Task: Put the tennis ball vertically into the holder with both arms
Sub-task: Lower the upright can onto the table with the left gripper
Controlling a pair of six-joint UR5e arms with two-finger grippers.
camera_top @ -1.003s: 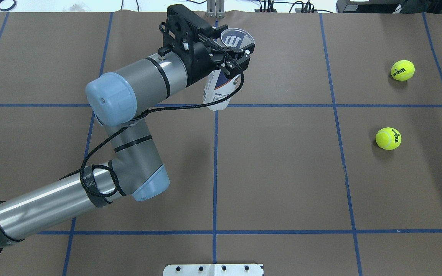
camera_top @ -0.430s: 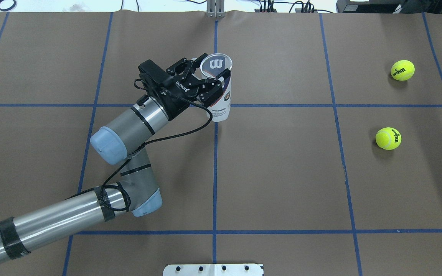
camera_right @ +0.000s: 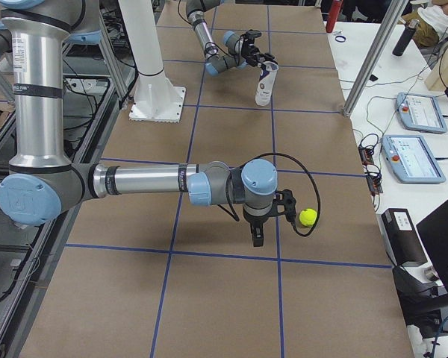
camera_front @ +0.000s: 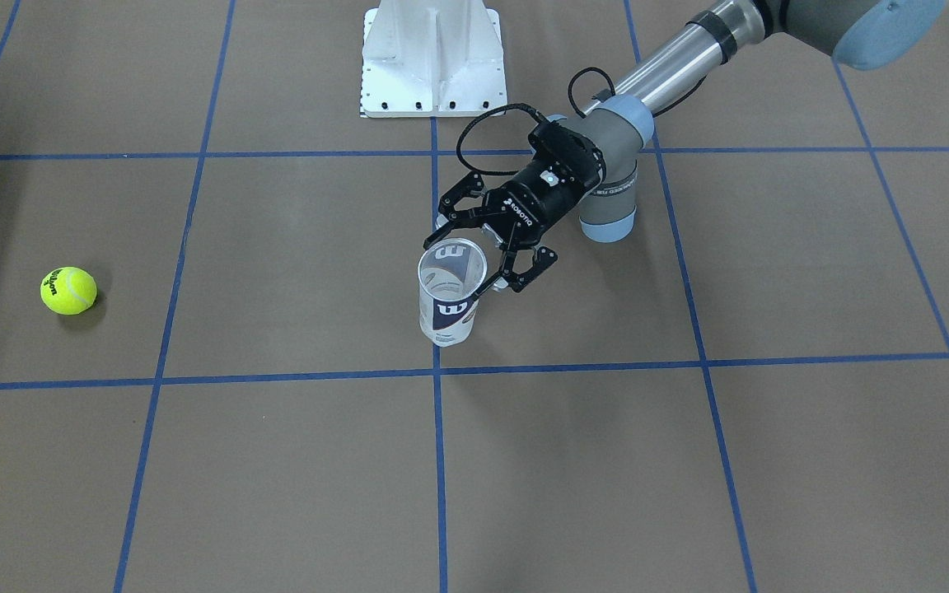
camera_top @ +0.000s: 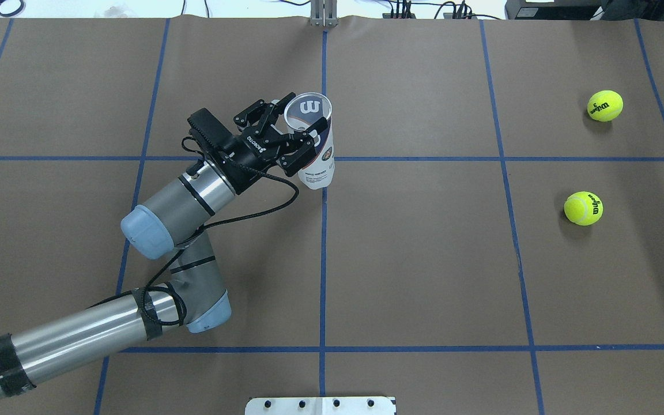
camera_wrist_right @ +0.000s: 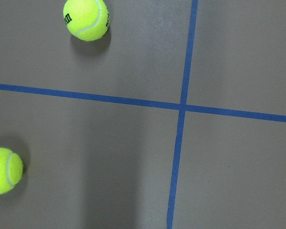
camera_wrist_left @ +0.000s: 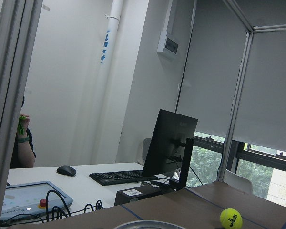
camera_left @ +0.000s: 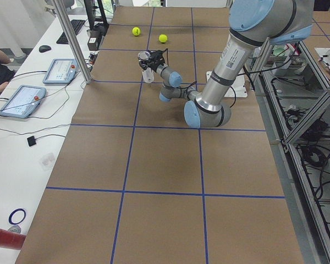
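Observation:
The holder (camera_top: 316, 151), a clear tube with a navy-and-white "W" label, stands nearly upright near the table's middle line, open end up. It also shows in the front view (camera_front: 447, 301). My left gripper (camera_top: 293, 131) comes in from the side and is shut on its upper part, one finger on each side (camera_front: 465, 262). Two yellow tennis balls (camera_top: 604, 105) (camera_top: 583, 208) lie far right on the table. My right gripper (camera_right: 257, 236) shows only in the right side view, pointing down beside a ball (camera_right: 308, 217); it is open. Its wrist view shows both balls (camera_wrist_right: 86, 19) (camera_wrist_right: 2, 171).
The white metal base (camera_front: 432, 58) sits at the robot's edge of the table. Blue tape lines divide the brown table cover. Tablets (camera_right: 418, 112) and cables lie along the operators' side bench. A ball (camera_wrist_left: 230, 219) shows past the tube rim in the left wrist view.
My left gripper has brought the holder down, toward the robot and slightly left, and its wrist has turned. The tube now stands lower and more upright. The balls have not moved.

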